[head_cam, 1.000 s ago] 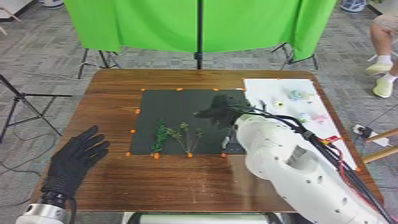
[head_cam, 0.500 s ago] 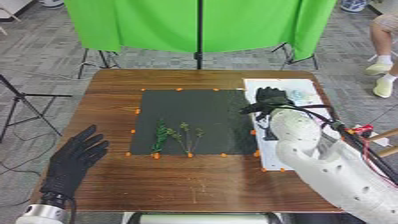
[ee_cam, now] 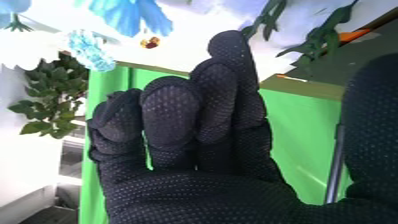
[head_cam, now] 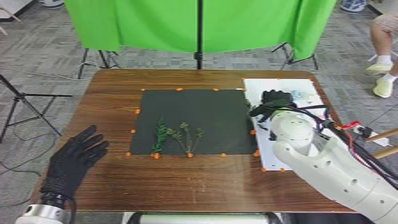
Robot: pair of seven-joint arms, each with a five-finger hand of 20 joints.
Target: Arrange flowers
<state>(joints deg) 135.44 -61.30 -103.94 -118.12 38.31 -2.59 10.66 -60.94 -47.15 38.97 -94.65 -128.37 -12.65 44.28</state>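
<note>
Over the white sheet on the right of the table, my right hand (head_cam: pixel 275 100) hovers in the head view, covering part of what lies there. The right wrist view has the right hand (ee_cam: pixel 191 110) with fingers curled and nothing held. Near it show a blue flower (ee_cam: pixel 133 16), a light-blue bloom (ee_cam: pixel 89 50) and green leaves (ee_cam: pixel 330 31). In the head view, pale blue flowers (head_cam: pixel 303 94) lie beyond the right hand. A green leafy stem (head_cam: pixel 160 136) and a thin branching sprig (head_cam: pixel 188 137) lie on the black sheet (head_cam: pixel 191 107). My left hand (head_cam: pixel 75 157) hovers open at the table's left.
Orange tabs mark the edges of the black sheet and the white sheet (head_cam: pixel 277 162). Beyond the brown table (head_cam: pixel 169 182) hangs a green backdrop (head_cam: pixel 142 30) on a stand. The right arm stretches across the table's right edge.
My right hand has moved from the black sheet to the white sheet on the right, then slightly back towards the robot. The left hand and the greenery on the black sheet have kept still.
</note>
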